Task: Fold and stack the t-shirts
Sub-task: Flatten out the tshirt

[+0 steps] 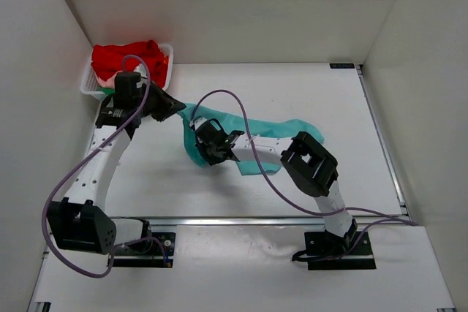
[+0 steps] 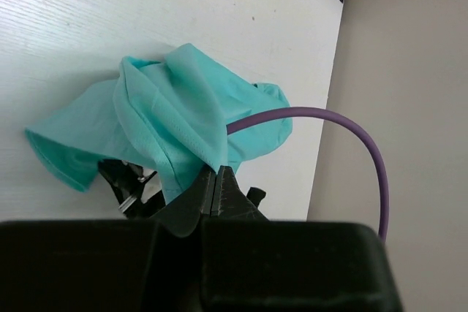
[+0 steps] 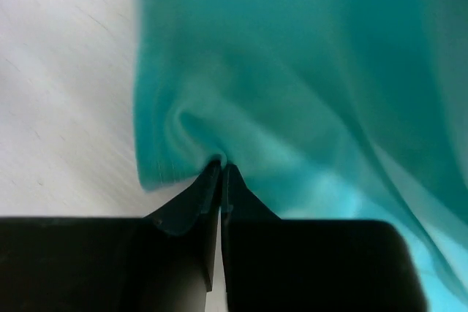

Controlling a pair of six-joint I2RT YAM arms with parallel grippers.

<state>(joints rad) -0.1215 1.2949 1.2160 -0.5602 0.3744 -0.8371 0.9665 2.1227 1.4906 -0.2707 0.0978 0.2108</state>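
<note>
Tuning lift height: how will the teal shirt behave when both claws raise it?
Likely floppy: the teal shirt drapes in folds from the left claw. Probably light; a thin pinch by the right claw bunches it. May sag between claws, dragging on the table.

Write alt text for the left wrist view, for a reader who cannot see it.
The left claw, shut, pinches a fold of a crumpled teal t-shirt over a white table. A purple cable arcs across the right side.
</note>
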